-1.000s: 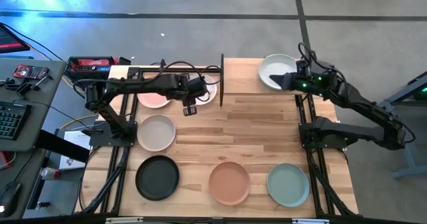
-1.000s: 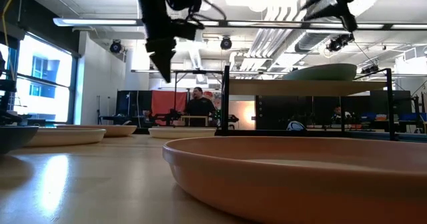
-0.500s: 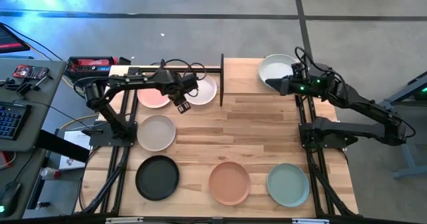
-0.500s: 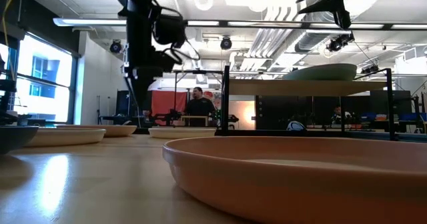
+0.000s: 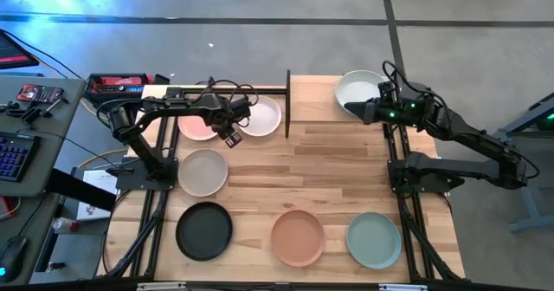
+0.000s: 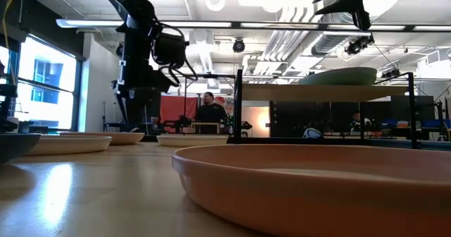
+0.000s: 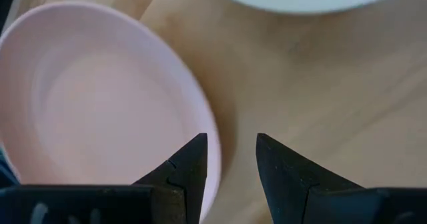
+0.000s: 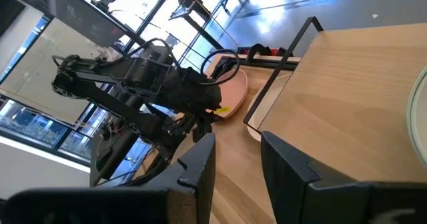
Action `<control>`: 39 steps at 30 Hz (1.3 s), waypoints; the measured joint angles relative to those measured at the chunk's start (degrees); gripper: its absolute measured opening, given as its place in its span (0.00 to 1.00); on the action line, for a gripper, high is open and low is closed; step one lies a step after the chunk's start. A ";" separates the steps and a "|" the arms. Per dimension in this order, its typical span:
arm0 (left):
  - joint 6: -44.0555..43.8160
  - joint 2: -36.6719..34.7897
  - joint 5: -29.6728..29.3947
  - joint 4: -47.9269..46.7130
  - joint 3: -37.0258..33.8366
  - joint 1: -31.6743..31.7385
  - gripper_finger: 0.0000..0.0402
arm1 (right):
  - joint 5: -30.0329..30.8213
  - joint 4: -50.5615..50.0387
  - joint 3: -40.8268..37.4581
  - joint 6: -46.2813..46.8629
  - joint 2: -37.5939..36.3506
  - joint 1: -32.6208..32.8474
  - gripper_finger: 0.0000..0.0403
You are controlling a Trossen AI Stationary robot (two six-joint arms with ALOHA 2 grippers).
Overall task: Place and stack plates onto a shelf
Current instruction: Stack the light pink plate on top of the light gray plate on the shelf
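- Plates: seven counted, all lying flat, rims up; round, so no long axis.
- Pink plate (image 7: 87, 111) rests on the table (image 5: 346, 178), beside the white plate (image 5: 262, 116).
- One plate (image 5: 357, 89) sits on the shelf (image 5: 313, 100).
- My left gripper (image 7: 230, 159) hangs over the pink plate's edge, jaws apart, holding nothing.
- My right gripper (image 8: 237, 159) hovers at the shelf plate's rim, parted, empty.

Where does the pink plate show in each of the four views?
High view: pink plate at far left, under the left gripper.
Low view: low at left.
Left wrist view: fills the left half.
Right wrist view: small, mid-frame.
Shared landmark: the shelf's black upright.
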 joint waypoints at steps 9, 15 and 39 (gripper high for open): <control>-1.18 0.01 -0.42 3.33 -4.26 1.70 0.29 | 0.00 0.00 -0.01 0.00 0.00 0.00 0.25; -2.07 0.01 -0.07 5.00 -6.59 3.13 0.29 | 0.00 0.00 0.01 -0.02 0.00 0.00 0.25; -2.49 3.09 -0.02 6.94 -7.01 3.09 0.10 | -0.39 0.00 0.01 -1.49 0.00 0.00 0.25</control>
